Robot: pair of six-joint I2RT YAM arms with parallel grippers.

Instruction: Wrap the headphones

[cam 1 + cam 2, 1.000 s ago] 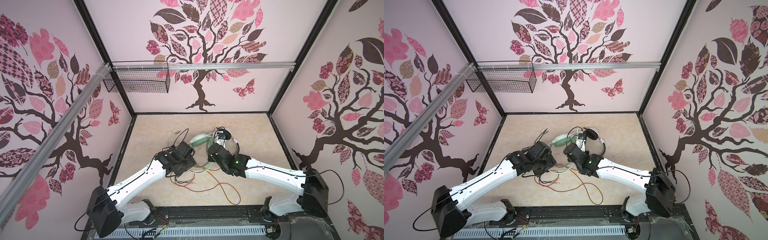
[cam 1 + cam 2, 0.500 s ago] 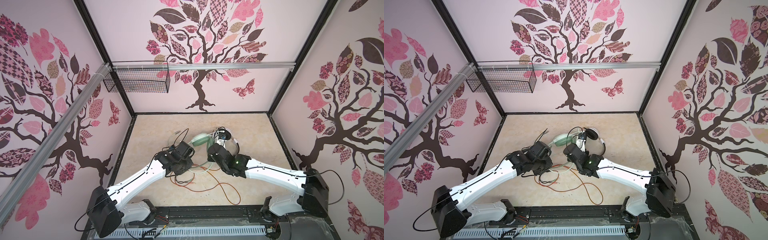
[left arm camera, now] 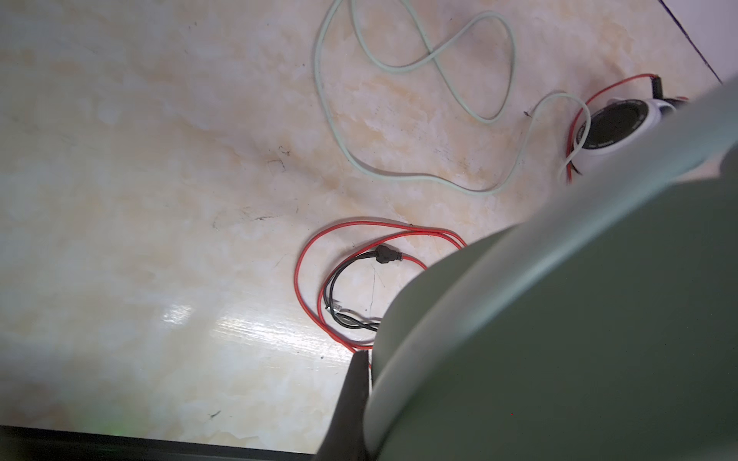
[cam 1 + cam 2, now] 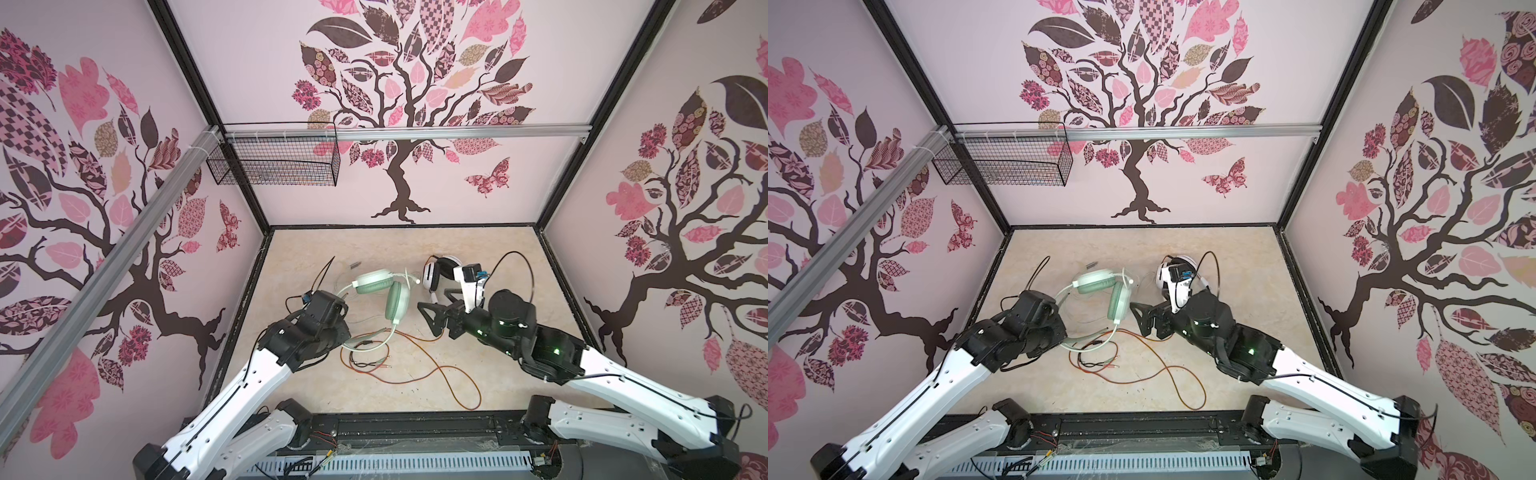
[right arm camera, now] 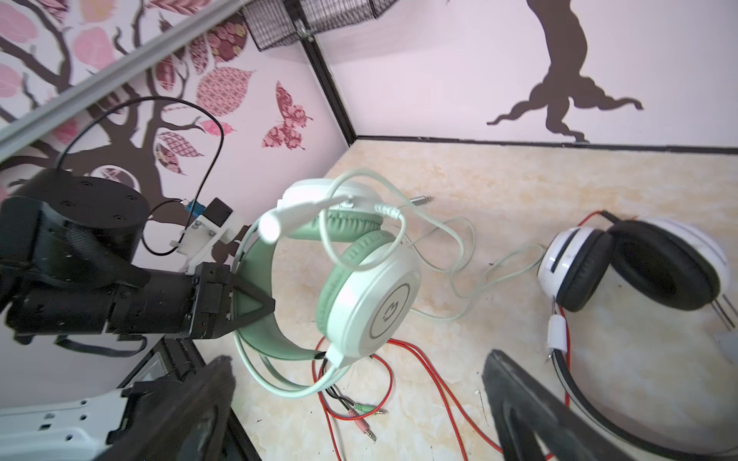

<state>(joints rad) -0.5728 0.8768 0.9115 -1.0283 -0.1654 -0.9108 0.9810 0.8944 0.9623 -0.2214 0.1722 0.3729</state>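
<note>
Mint-green headset [image 5: 367, 287] now hangs by its headband [image 5: 279, 347] in the just-pinched left fingers [image 5: 251, 305], while the right fingers [image 5: 515, 395] have sprung wide, seemingly free to gather its cable [image 5: 287, 394]

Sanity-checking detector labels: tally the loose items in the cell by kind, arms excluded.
Headsets: 2 (mint-green over-ear headset, white-and-black over-ear headset)
Headset cables: 2 (pale green cable, orange-red cable)
Baskets: 1 (black wire basket)
Total: 5
</note>
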